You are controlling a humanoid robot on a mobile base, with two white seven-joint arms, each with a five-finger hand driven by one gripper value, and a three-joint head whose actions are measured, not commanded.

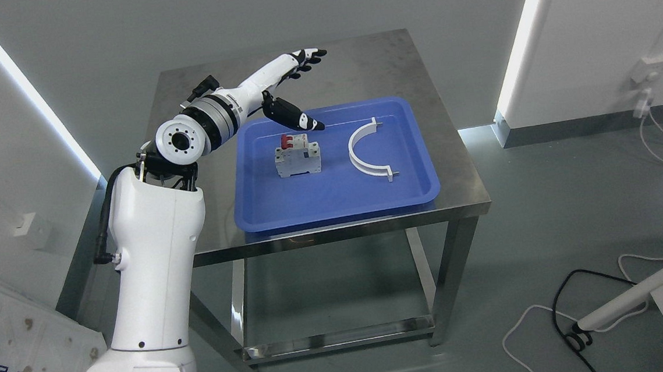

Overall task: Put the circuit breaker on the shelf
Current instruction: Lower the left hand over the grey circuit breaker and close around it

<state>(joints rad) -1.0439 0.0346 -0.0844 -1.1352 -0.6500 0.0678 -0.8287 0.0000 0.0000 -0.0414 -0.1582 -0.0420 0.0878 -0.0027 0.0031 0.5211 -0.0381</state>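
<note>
My left hand (295, 86) is wide open and holds nothing - I am at the reaching step. The white circuit breaker with red switches (297, 155) stands in the blue plastic tray (338, 200), at six o'clock from my thumb. Next - lower and grip it.

1. Two light strips (21, 85) are glowing bright white along the left and right walls, slightly blown out.
2. The steel table (452, 160) is showing dull reflections.
3. The blue tray (333, 203) is catching soft sheen.
4. Focus is staying sharp overall; shadows are faint.
</note>
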